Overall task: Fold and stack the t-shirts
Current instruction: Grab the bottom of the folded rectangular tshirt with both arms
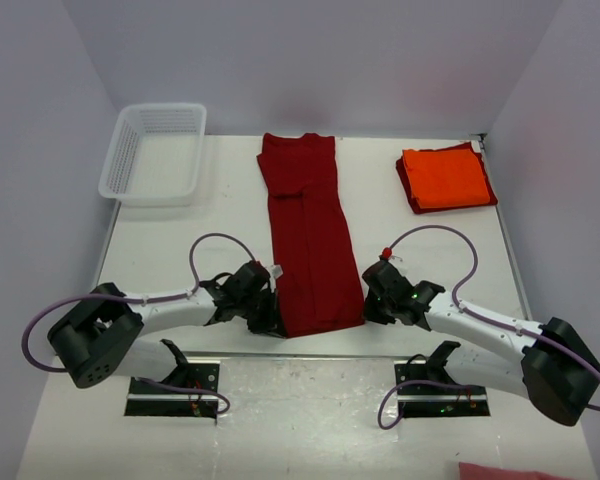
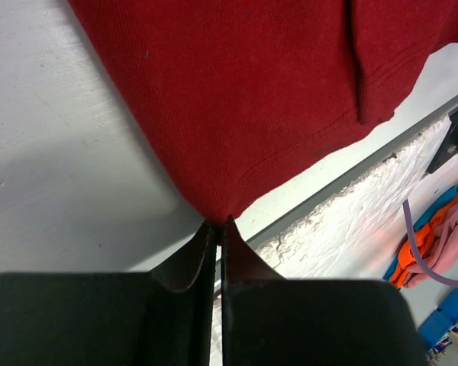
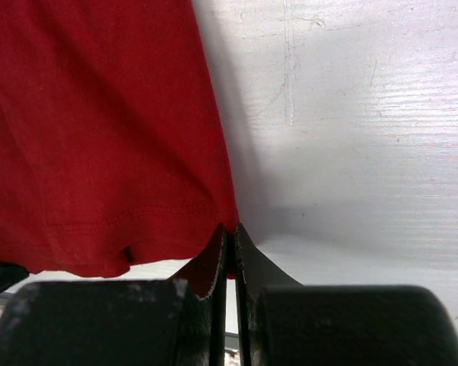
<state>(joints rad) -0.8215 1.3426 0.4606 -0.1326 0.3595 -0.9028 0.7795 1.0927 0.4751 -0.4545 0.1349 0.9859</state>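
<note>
Both arms reach in from the near edge toward the bottom hem of a long strip of cloth, one at each corner. Under them, the white table (image 1: pixel 200 250) carries everything else. Down its middle lies the crimson t-shirt (image 1: pixel 308 250), sides already folded in to a narrow band, collar end toward the back wall, hem toward the arms. At the far left corner sits a white mesh basket (image 1: pixel 155 150), well apart from the cloth. At the far right lies the orange t-shirt (image 1: pixel 445 178), folded square, with a dark red layer showing beneath it.

The left gripper (image 1: pixel 272 316) is clenched on the hem's left corner; its wrist view shows the cloth drawn to a point between closed fingers. The right gripper (image 1: pixel 368 300) likewise pinches the right corner, red fabric caught between its fingers.

I judge this to be the start of the lengthwise fold. Next, both corners want lifting together and carrying evenly toward the collar, kept level so the band doesn't skew.
</note>
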